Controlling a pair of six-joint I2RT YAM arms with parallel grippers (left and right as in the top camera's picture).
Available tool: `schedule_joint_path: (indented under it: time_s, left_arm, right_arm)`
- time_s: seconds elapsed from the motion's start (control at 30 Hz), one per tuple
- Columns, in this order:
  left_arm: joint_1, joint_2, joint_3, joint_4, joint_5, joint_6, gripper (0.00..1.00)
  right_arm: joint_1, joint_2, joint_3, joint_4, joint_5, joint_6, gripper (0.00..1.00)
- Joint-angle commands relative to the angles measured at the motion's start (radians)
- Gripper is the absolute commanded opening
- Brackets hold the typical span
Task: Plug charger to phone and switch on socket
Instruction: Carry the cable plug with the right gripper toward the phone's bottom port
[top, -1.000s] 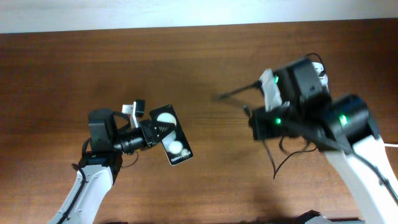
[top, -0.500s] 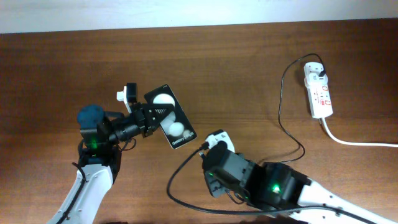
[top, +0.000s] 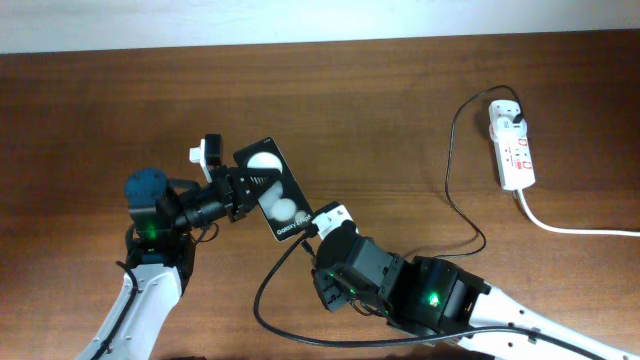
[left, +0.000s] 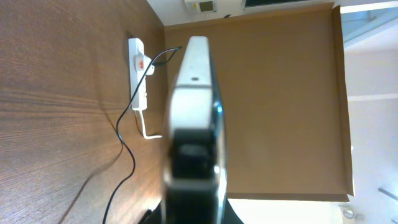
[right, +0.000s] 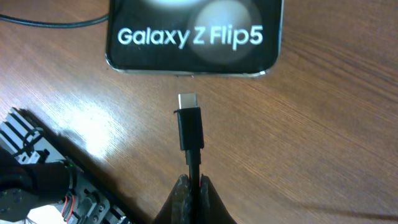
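Phone (top: 285, 212): left of table (top: 400, 100) centre, clamped in closed left gripper (top: 258, 192), arm reaching from near-left edge. Charger (right: 189, 127): pinched in closed right gripper (right: 189, 185), connector tip just short of phone's lower edge, apart. Socket (top: 512, 148): near far-right corner, white cord (top: 570, 228) running to right edge; wood between crossed by charger cable

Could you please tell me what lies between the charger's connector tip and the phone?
Only bare table, in the right wrist view: the charger, held by the right claw, has its tip short of the phone.
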Motion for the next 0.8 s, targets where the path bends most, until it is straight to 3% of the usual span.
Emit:
schedule_joint_path:
  time_s: [0.0,0.77]
  left_arm:
    - [0.005,-0.007,0.013,0.008,0.018,0.016,0.00]
    - [0.005,-0.007,0.013,0.009,0.017,-0.022,0.00]
  right_arm:
    - [0.006,-0.004,-0.004,0.018,0.001,-0.011,0.04]
    - [0.006,-0.037,-0.003,0.022,0.032,-0.008,0.04]
